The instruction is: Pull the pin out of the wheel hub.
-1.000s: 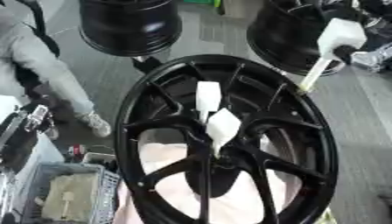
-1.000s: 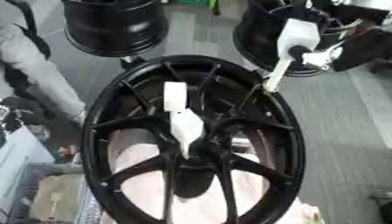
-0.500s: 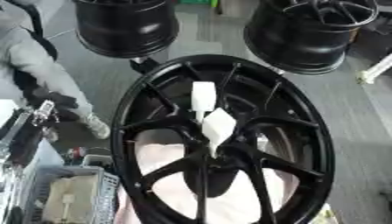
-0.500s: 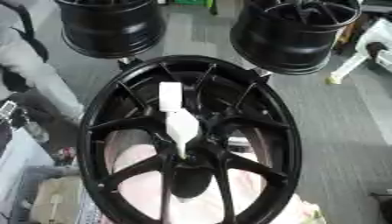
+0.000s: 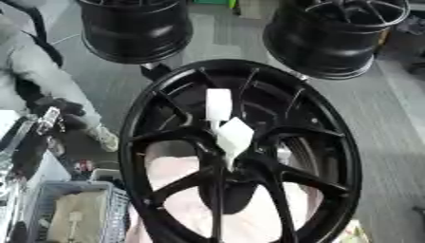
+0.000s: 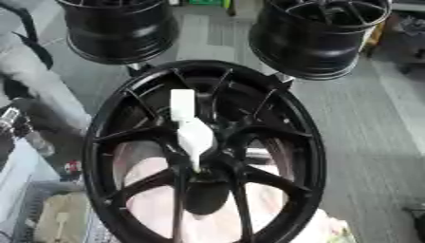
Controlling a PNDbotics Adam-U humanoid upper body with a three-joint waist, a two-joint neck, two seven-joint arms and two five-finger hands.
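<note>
Black wheel hub (image 5: 249, 156) upright, white pin (image 6: 190, 130) seated at its centre (unchanged), right hand gone from the upper right since a second ago, only left hand showing now

Black spokes (image 5: 179, 134) crowd the white pin (image 5: 231, 137); open above.

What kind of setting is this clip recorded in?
Most likely a workshop or wheel-handling test area. A large black wheel hub with a white pin at its centre fills the view, two more black wheels stand behind it, and the floor is bare grey.
</note>
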